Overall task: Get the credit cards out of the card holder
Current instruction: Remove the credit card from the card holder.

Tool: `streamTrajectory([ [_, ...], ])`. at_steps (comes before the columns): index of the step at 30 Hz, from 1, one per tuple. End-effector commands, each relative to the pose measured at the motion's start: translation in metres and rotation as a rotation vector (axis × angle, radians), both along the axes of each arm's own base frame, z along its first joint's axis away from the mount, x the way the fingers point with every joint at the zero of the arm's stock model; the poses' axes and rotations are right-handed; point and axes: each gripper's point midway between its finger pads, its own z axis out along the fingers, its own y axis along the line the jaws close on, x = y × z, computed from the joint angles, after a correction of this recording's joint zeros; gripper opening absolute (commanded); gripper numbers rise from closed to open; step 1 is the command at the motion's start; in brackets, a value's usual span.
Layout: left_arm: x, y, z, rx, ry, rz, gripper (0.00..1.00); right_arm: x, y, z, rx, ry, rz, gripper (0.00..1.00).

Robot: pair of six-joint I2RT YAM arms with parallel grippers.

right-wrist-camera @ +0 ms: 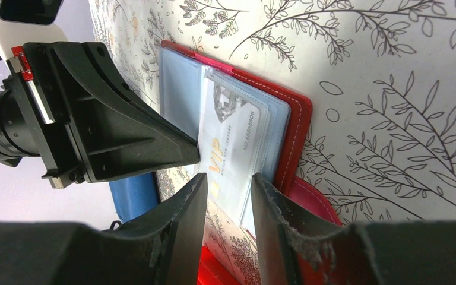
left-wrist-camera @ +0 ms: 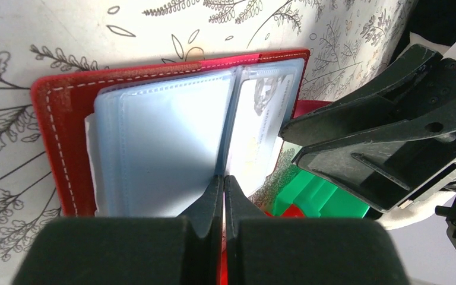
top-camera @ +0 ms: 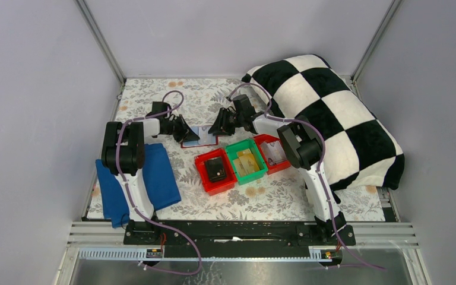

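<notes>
**Card holder** point(left-wrist-camera: 59, 154). It lies open and flat on the surface point(top-camera: 154, 98), between my two pincers and just behind the row of bins.
- Cover: dark red and leather-like, with rounded corners and a line of pale stitching along the edge.
- Inside: a stack of glossy, bluish clear plastic sleeves, seamed with a dotted weld and hinged at the centre fold.
- A red strap tab shows under the right-hand edge in the right wrist view.

**Credit card** point(right-wrist-camera: 231, 148). It is thin, stiff, white and rectangular, with gold "VIP" lettering, a grey emblem at one corner and a printed number down one side. It lies on the right-hand half of the sleeves. I cannot tell whether it is inside a pocket or on top.

**Left pincer** point(left-wrist-camera: 223, 181). The black, wedge-shaped fingers are fully closed. The tips press together at the centre fold, on the near edge of the sleeves. I cannot tell whether a sleeve is caught between them.

**Right pincer** point(right-wrist-camera: 228, 181). It is roughly half open. The matte black fingers have rough, worn inner edges and flank the card's near end. I cannot tell whether they touch it.

**Surface covering.** White cloth printed with grey leaves and sprigs.

**Also present:**
- Red bins point(top-camera: 202, 176) and a green bin point(top-camera: 233, 165), all hard plastic.
- A folded blue cloth point(top-camera: 154, 178).
- A soft black-and-white checked cushion point(top-camera: 332, 107).
</notes>
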Motion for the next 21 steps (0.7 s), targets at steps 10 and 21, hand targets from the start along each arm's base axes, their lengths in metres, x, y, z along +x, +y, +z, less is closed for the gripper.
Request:
streamTrajectory([
  [10,-0.002,0.008,0.010,0.019,-0.047,0.030,0.00,-0.003,0.005,0.012,-0.001,-0.031,0.013,0.41],
  [21,0.000,0.005,0.013,0.013,-0.057,0.026,0.00,0.002,0.011,0.055,0.016,-0.124,0.024,0.41],
])
